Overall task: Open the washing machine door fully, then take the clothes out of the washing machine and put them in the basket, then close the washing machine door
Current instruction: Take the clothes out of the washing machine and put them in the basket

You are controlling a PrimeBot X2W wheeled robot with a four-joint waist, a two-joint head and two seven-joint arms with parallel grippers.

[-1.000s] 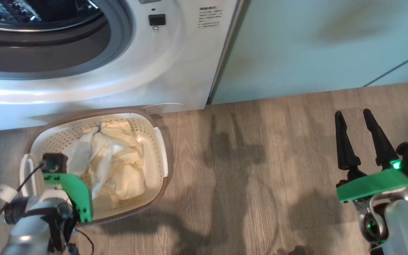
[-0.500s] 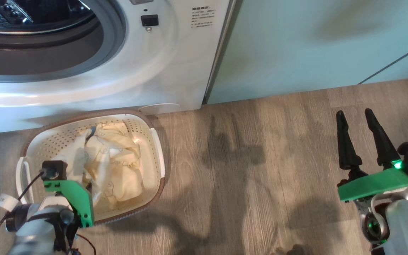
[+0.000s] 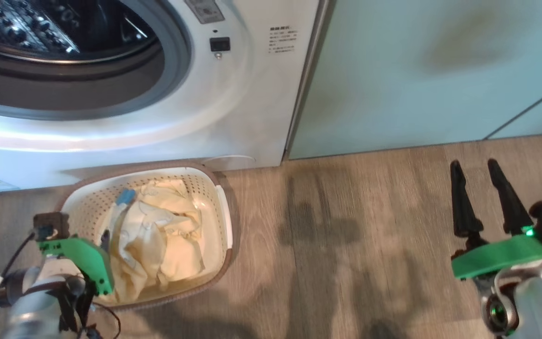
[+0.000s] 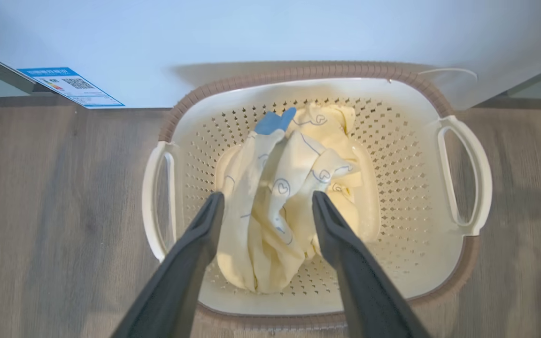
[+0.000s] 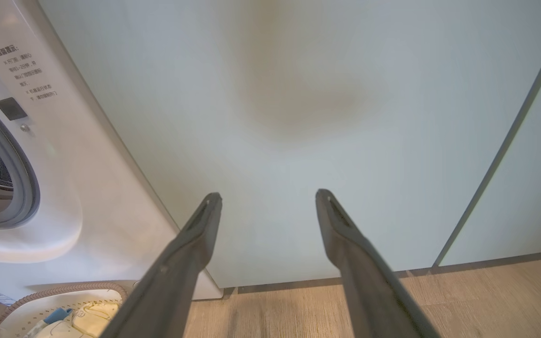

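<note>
The cream-white basket [image 3: 221, 207] with a brown rim stands on the floor just before the washing machine [image 3: 233, 99], whose drum opening [image 3: 64, 52] shows dark at the top left. The washing machine door is out of view. Pale yellow clothes [image 3: 158, 240] with a blue tab lie heaped in the basket. In the left wrist view my left gripper [image 4: 268, 196] hangs open above the basket [image 4: 298, 72], its fingers either side of the clothes [image 4: 289, 188] and gripping nothing. My right gripper [image 3: 473, 164] stands open and empty over bare floor at the right, facing the cabinet in its own view [image 5: 269, 195].
Pale green cabinet panels [image 3: 417, 70] run along the wall right of the machine. Wood-look floor [image 3: 346, 245] spreads between the basket and my right arm. A small blue label [image 4: 71, 87] sits low on the machine's front.
My left gripper has gone from shut to open, and the garment it held now lies on the heap in the basket. The head camera has shifted a little. The right gripper stays open.
</note>
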